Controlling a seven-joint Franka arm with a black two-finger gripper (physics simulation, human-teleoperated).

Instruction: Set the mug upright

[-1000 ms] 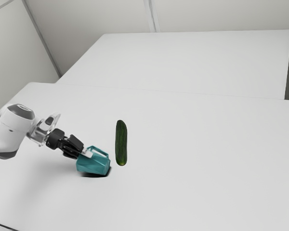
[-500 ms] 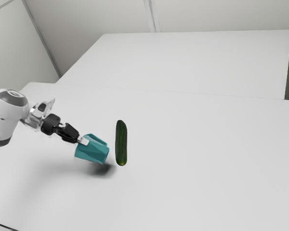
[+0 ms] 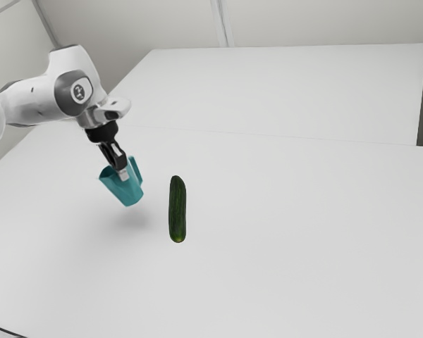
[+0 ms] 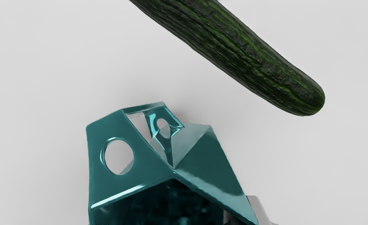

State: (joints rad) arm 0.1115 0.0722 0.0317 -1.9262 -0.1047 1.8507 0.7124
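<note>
In the exterior view my gripper (image 3: 123, 174) is shut on the wall of the teal mug (image 3: 130, 192), holding it above the table, with its shadow below. The mug is tilted: its mouth faces up toward the exterior view's left, its base points down, and its handle stands on the exterior view's right side. The wrist view has the faceted mug (image 4: 202, 156) with its dark inside; my gripper (image 4: 244, 215) pinches the wall, one finger inside and the other outside. Part of the inside finger is hidden by the wall.
A green cucumber (image 3: 178, 210) lies on the white table (image 3: 289, 246), a short way toward the exterior view's right from the mug; it also crosses the wrist view (image 4: 240, 59). A second white surface (image 3: 282, 91) adjoins the table behind.
The mug has been lifted off the table in my gripper, moved toward the exterior view's upper left and swung from nearly sideways to mouth-up but tilted. My hand now points steeply downward.
</note>
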